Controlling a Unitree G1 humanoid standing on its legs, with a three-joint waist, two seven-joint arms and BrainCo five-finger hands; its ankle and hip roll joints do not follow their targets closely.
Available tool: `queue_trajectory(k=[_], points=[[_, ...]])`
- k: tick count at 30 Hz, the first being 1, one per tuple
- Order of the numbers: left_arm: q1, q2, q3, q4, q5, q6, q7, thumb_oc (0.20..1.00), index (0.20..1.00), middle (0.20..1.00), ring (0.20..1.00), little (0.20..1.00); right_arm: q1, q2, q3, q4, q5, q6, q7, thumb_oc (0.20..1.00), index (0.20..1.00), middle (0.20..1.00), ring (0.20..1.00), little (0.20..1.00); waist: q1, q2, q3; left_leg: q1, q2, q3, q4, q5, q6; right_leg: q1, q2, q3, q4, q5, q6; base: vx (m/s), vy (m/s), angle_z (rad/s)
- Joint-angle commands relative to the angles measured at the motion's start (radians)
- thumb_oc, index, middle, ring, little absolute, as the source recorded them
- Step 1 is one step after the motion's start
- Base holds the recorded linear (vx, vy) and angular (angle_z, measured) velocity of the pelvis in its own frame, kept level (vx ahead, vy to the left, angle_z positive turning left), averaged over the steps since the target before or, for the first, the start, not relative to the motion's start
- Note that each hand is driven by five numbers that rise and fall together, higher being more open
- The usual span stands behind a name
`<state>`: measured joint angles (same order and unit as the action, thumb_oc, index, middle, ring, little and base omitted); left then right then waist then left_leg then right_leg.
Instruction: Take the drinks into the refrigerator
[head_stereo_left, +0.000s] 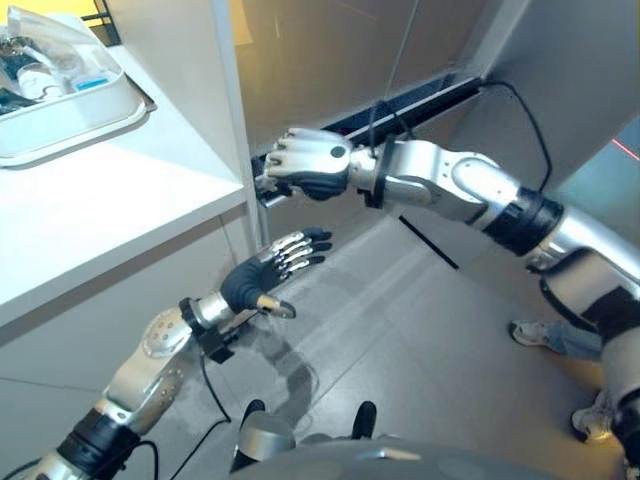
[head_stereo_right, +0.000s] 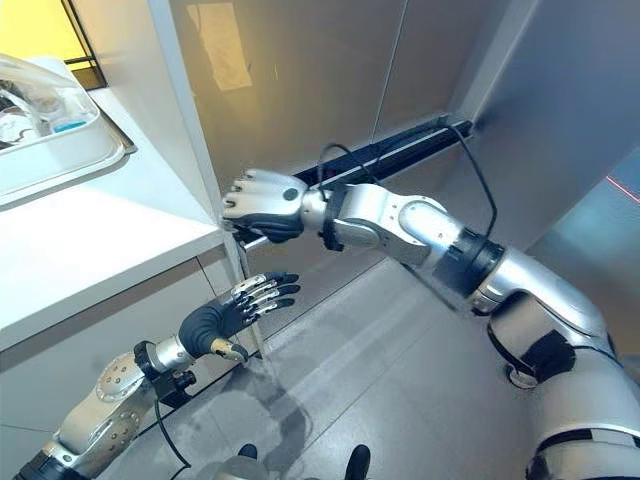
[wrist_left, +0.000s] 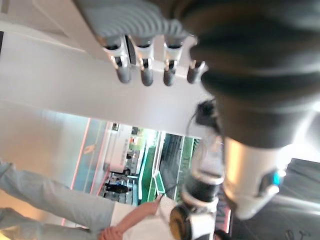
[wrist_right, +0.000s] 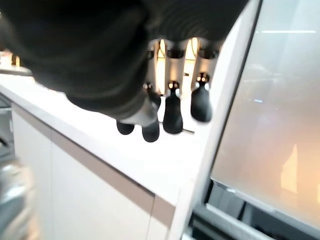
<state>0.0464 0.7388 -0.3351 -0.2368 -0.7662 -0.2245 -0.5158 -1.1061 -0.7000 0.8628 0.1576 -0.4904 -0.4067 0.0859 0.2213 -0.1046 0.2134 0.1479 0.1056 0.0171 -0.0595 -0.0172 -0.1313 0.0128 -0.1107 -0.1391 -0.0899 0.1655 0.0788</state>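
- The right hand is reaching across to the front corner of the white counter, right where the tall white upright panel is standing. Its fingers are curling downward with nothing held in them, dark tips hanging close together in the right wrist view.
- The left hand is hovering lower, just off the counter's front face and below its edge, fingers stretched out straight and lying side by side, thumb sticking out apart; it is touching nothing.
- A white plastic tray is sitting on the counter toward its far left corner, holding packets with blue and white wrapping; whether these are drinks cannot be told, and no writing on them is legible.
- A pale sheet of paper is hanging on the brownish glossy refrigerator doors behind the panel; its print is too small to make out.
- A dark groove is running across the refrigerator's front, above the floor.
- A person's shoe and trouser leg are showing on the grey floor at the right.
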Motion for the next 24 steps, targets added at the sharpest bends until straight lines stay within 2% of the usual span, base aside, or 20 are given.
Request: queue_trajectory(k=[1, 11, 17, 21, 22, 23, 24], points=[[0.009, -0.023, 0.02, -0.015, 0.018, -0.064, 0.01, 1.0, 1.0, 1.0, 1.0, 1.0, 0.113, -0.076, -0.085, 0.003, 0.079, 0.022, -0.002, 1.0, 1.0, 1.0, 1.0, 1.0, -0.035, 0.026, -0.001, -0.046, -0.097, -0.014, -0.011, -0.007, 0.135, 0.028, 0.008, 0.002, 0.122, -0.111, 0.028, 0.03, 0.019, -0.05], [0.047, -0.056, 0.052, 0.006, 0.051, -0.088, 0.005, 1.0, 1.0, 1.0, 1.0, 1.0, 0.543, -0.107, -0.252, 0.046, 0.088, 0.02, 0.032, 1.0, 1.0, 1.0, 1.0, 1.0, -0.076, 0.04, 0.0, -0.037, -0.095, -0.001, -0.012, -0.015, 0.135, 0.026, 0.011, 0.012, 0.128, -0.118, 0.03, 0.0, 0.005, -0.1], [0.066, -0.06, 0.068, 0.008, 0.056, -0.097, -0.001, 1.0, 1.0, 1.0, 1.0, 1.0, 0.719, -0.107, -0.323, 0.1, 0.103, 0.018, 0.037, 1.0, 1.0, 1.0, 1.0, 1.0, -0.093, 0.043, -0.004, -0.025, -0.092, 0.0, -0.016, -0.03, 0.134, 0.031, 0.012, 0.017, 0.129, -0.13, 0.034, 0.01, -0.001, -0.03], [0.08, -0.07, 0.084, 0.031, 0.07, -0.111, 0.006, 1.0, 1.0, 1.0, 1.0, 1.0, 0.87, -0.046, -0.405, 0.164, 0.167, 0.021, 0.025, 1.0, 1.0, 1.0, 1.0, 1.0, -0.112, 0.047, -0.005, -0.022, -0.093, 0.005, -0.016, -0.032, 0.134, 0.029, 0.012, 0.021, 0.131, -0.129, 0.036, 0.01, 0.003, 0.0], [0.091, -0.085, 0.092, 0.089, 0.113, -0.129, 0.031, 1.0, 1.0, 1.0, 1.0, 1.0, 0.95, 0.021, -0.447, 0.217, 0.253, 0.027, 0.028, 1.0, 1.0, 1.0, 1.0, 1.0, -0.123, 0.05, -0.005, -0.021, -0.093, 0.006, -0.016, -0.031, 0.134, 0.028, 0.013, 0.024, 0.132, -0.129, 0.036, 0.0, 0.0, 0.0], [0.089, -0.084, 0.086, 0.093, 0.116, -0.132, 0.032, 1.0, 1.0, 1.0, 1.0, 1.0, 0.954, 0.022, -0.451, 0.216, 0.255, 0.027, 0.029, 1.0, 1.0, 1.0, 1.0, 1.0, -0.12, 0.049, -0.007, -0.021, -0.093, 0.006, -0.016, -0.032, 0.134, 0.028, 0.013, 0.024, 0.132, -0.13, 0.036, 0.0, 0.0, 0.0], [0.091, -0.092, 0.083, 0.149, 0.166, -0.15, 0.05, 1.0, 1.0, 1.0, 1.0, 1.0, 0.993, 0.069, -0.479, 0.268, 0.321, 0.032, 0.031, 1.0, 1.0, 1.0, 1.0, 1.0, -0.127, 0.049, -0.008, -0.021, -0.093, 0.007, -0.016, -0.031, 0.134, 0.028, 0.013, 0.025, 0.132, -0.13, 0.036, 0.0, 0.0, 0.0]])
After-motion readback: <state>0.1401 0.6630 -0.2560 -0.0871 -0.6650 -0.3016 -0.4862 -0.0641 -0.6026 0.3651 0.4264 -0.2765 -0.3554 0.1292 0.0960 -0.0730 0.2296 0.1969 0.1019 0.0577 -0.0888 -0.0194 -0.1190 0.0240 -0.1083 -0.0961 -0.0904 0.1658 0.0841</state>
